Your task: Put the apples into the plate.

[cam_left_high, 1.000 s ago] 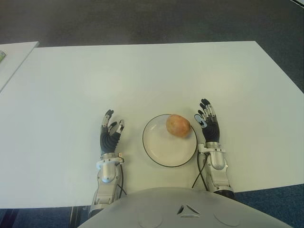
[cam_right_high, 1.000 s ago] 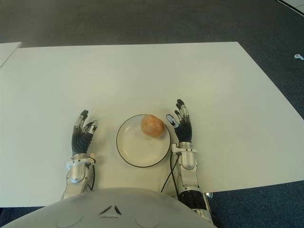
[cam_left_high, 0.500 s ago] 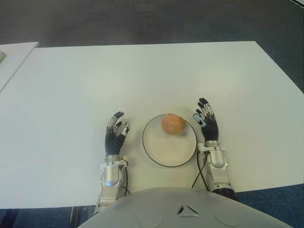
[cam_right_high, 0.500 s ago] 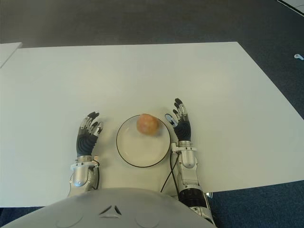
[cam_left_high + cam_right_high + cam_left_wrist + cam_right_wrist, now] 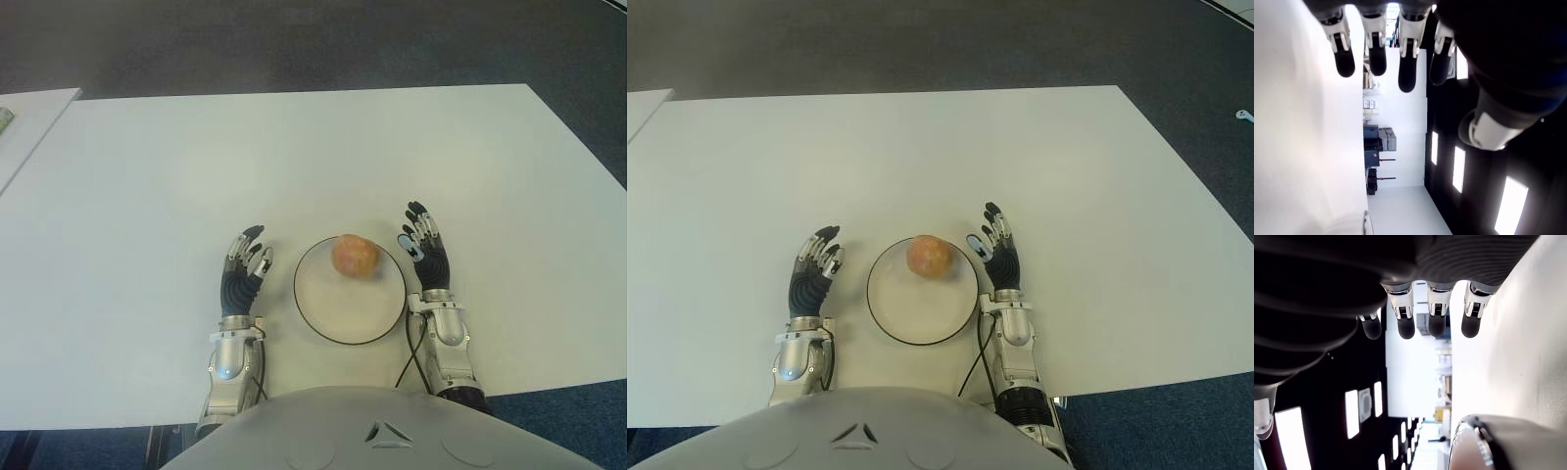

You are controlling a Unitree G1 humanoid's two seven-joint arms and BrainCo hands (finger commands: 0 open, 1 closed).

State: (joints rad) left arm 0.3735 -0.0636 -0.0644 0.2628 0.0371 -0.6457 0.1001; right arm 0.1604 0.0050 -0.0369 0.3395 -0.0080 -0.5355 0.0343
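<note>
One reddish-yellow apple [image 5: 355, 256] lies inside the white plate [image 5: 343, 309] with a dark rim, at the plate's far edge. My right hand [image 5: 423, 253] stands just right of the plate, fingers spread and holding nothing. To the plate's left, my left hand [image 5: 245, 266] is open too, its fingers [image 5: 1406, 73] extended in the left wrist view. Neither hand touches the apple. The right wrist view shows straight fingers [image 5: 1436, 313] and the plate's rim [image 5: 1484, 440] close by.
The white table [image 5: 294, 157] stretches wide beyond the plate. A second white table's corner [image 5: 29, 117] shows at the far left. Dark carpet [image 5: 313, 44] lies past the table's far edge.
The apple rolled left along the plate's far edge, away from my right hand. My left hand moved right, closer to the plate. The right hand barely shifted.
</note>
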